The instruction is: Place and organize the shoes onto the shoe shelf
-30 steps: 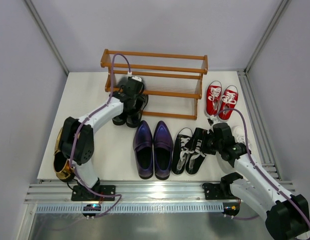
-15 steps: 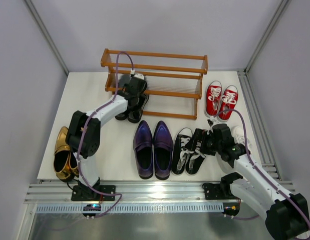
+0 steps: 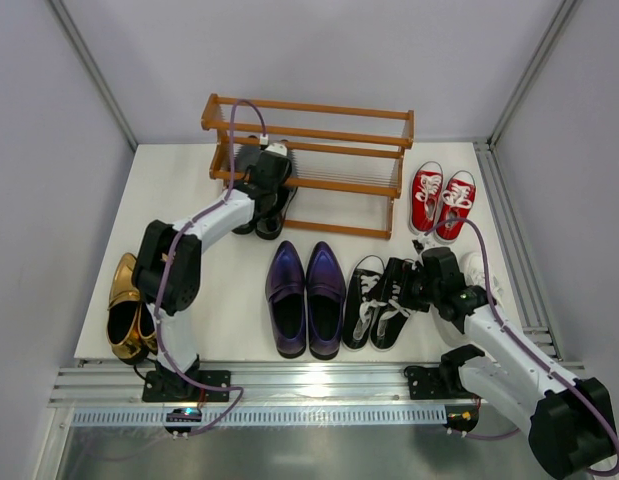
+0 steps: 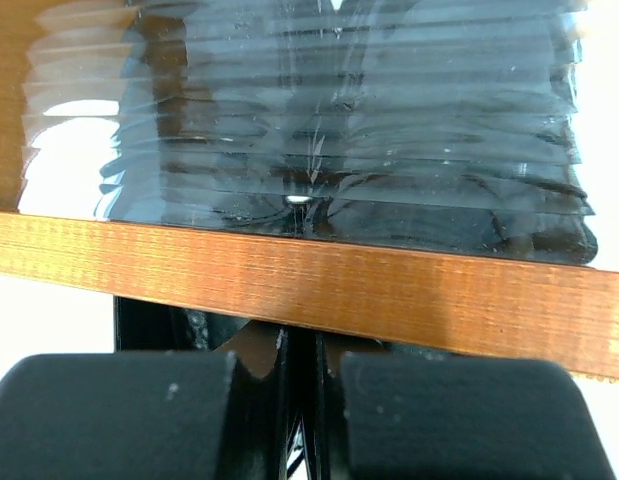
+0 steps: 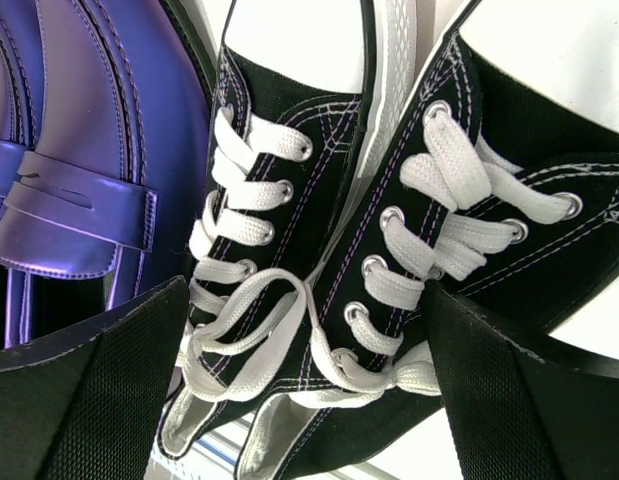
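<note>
Left arm point(image 3: 214, 218): white link shells, black joint housings. A purple left cable point(image 3: 241, 112) runs along its length. Right arm point(image 3: 494, 335): same build, with a purple right cable point(image 3: 479, 235). Black base plates point(image 3: 179, 385) at both roots. Left end effector point(image 4: 309, 400): matte black blocky fingers point(image 4: 119, 410), pale specks. Right end effector point(image 5: 309, 390): black fingers point(image 5: 79, 390), woven-mesh texture, pale edges.

**Robot lab test cell**

White table point(image 3: 179, 200) boxed in by plain grey panels point(image 3: 39, 200) on three sides. Aluminium struts point(image 3: 90, 65) rise from the table's far corners. Slotted metal rails point(image 3: 319, 385) run along its near edge. Left arm point(image 3: 204, 225) and right arm point(image 3: 504, 345) are bolted there, with purple cables point(image 3: 231, 130) exposed. Shoes point(image 3: 307, 300) sit in pairs on the tabletop.
</note>
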Robot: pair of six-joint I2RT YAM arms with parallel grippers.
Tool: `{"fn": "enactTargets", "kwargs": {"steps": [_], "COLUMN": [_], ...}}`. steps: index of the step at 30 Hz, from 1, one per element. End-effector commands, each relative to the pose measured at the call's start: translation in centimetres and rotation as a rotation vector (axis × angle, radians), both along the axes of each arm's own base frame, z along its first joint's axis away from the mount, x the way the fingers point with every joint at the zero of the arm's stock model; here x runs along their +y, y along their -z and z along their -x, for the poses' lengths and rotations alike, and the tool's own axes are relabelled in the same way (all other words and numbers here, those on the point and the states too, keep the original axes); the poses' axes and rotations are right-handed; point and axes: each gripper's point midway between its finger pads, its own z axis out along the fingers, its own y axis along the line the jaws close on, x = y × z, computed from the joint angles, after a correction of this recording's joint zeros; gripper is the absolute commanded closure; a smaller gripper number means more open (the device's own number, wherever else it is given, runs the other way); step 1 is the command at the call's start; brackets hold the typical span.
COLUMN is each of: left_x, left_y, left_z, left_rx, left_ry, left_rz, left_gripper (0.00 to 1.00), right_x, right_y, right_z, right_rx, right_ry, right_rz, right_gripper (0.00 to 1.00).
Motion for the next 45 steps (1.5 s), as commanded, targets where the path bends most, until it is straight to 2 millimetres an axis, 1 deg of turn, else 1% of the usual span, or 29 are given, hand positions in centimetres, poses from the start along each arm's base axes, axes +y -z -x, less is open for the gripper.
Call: {"fn": "enactTargets", "kwargs": {"steps": [1, 3, 7, 9, 10, 12, 13, 15, 16, 19, 22, 25, 26, 28, 29, 32, 33, 34, 35, 36, 37, 38, 39, 40, 41, 42, 43, 44, 45], "left_x": [1.1, 1.3, 1.4, 1.5, 1.6, 1.6, 1.7, 1.8, 1.7, 2.3, 2.8, 3.2, 3.4, 3.8, 4.1, 4.9, 5.3, 5.7, 5.8, 6.1, 6.2, 6.3, 6.3, 6.3, 6.7, 6.5, 6.7, 6.7, 6.8], "left_y": [-7.5, -6.2, -5.0, -4.8, -4.9, -5.0, -5.2, -5.4, -5.4, -6.1, -6.3, -7.5, -8.8, -9.6, -11.1, -12.1, -13.8, -13.4, -13.9, -14.9, -14.5, -14.6, -14.6, -15.4, -14.7, -14.7, -15.2, -14.6, -14.3], "left_z": [-4.4, -4.5, -4.4, -4.3, -4.3, -4.2, -4.1, -3.8, -3.6, -2.7, -2.1, -1.3, -0.8, 0.0, 0.7, 2.6, 3.6, 4.7, 5.4, 6.5, 7.7, 8.5, 9.2, 10.3, 11.5, 12.2, 13.3, 14.3, 15.0], "left_rx": [-0.289, -0.271, -0.254, -0.256, -0.257, -0.257, -0.257, -0.250, -0.248, -0.255, -0.252, -0.269, -0.293, -0.300, -0.323, -0.327, -0.355, -0.325, -0.331, -0.340, -0.299, -0.285, -0.277, -0.279, -0.235, -0.227, -0.230, -0.196, -0.185], "left_ry": [-0.107, -0.115, -0.128, -0.138, -0.138, -0.141, -0.142, -0.141, -0.142, -0.153, -0.164, -0.177, -0.183, -0.194, -0.198, -0.231, -0.243, -0.253, -0.277, -0.285, -0.288, -0.299, -0.320, -0.318, -0.325, -0.331, -0.328, -0.319, -0.321], "left_rz": [0.087, 0.087, 0.093, 0.099, 0.100, 0.101, 0.102, 0.103, 0.106, 0.103, 0.095, 0.109, 0.125, 0.145, 0.165, 0.211, 0.246, 0.245, 0.292, 0.324, 0.329, 0.350, 0.384, 0.424, 0.419, 0.452, 0.474, 0.479, 0.491], "left_gripper": [1.00, 1.00, 1.00, 0.93, 0.84, 0.73, 0.62, 0.50, 0.41, 0.29, 0.25, 0.20, 0.19, 0.16, 0.16, 0.08, 0.04, 0.03, 0.00, 0.00, 0.00, 0.00, 0.00, 0.00, 0.00, 0.00, 0.00, 0.00, 0.00], "right_x": [0.1, 0.1, 0.2, 0.2, 0.3, 0.3, 0.4, 0.5, 0.5, 0.6, 0.8, 0.8, 0.8, 0.8, 1.0, 1.8, 2.4, 2.7, 3.0, 3.4, 4.6, 5.8, 5.9, 7.7, 8.8, 8.7, 10.5, 11.2, 11.8], "right_y": [0.3, 0.5, 0.6, 0.6, 0.6, 0.6, 0.5, 0.3, 0.3, -0.1, -0.5, -0.9, -1.2, -1.9, -2.5, -4.8, -5.4, -6.0, -7.6, -7.9, -8.6, -9.9, -10.0, -10.2, -10.9, -10.3, -11.4, -11.1, -9.1], "right_z": [-0.4, -0.4, -0.4, -0.5, -0.5, -0.5, -0.6, -0.6, -0.6, -0.7, -0.7, -0.7, -0.7, -0.8, -0.9, -1.1, -0.8, -0.7, -1.2, -0.9, -0.2, -0.2, -0.3, 1.1, 0.8, 0.5, 1.3, 1.5, 1.5], "right_rx": [-0.015, -0.011, -0.003, -0.004, -0.002, -0.002, -0.005, -0.009, -0.009, -0.026, -0.036, -0.056, -0.065, -0.089, -0.107, -0.181, -0.198, -0.213, -0.250, -0.251, -0.259, -0.274, -0.278, -0.277, -0.277, -0.271, -0.278, -0.259, -0.214], "right_ry": [0.006, 0.006, 0.004, 0.002, 0.002, -0.002, -0.002, -0.007, -0.006, -0.012, -0.018, -0.024, -0.027, -0.027, -0.039, -0.078, -0.107, -0.119, -0.116, -0.135, -0.185, -0.213, -0.203, -0.273, -0.280, -0.251, -0.283, -0.287, -0.289], "right_rz": [0.002, 0.003, 0.004, 0.001, -0.001, -0.003, -0.007, -0.008, -0.009, -0.020, -0.029, -0.035, -0.036, -0.037, -0.040, -0.057, -0.060, -0.055, -0.049, -0.039, -0.038, -0.036, 0.011, 0.029, 0.056, 0.130, 0.124, 0.149, 0.230], "right_gripper": [0.03, 0.03, 0.03, 0.03, 0.03, 0.03, 0.02, 0.03, 0.03, 0.03, 0.03, 0.03, 0.03, 0.03, 0.03, 0.03, 0.03, 0.03, 0.03, 0.03, 0.03, 0.03, 0.03, 0.03, 0.03, 0.03, 0.03, 0.03, 0.03]}}
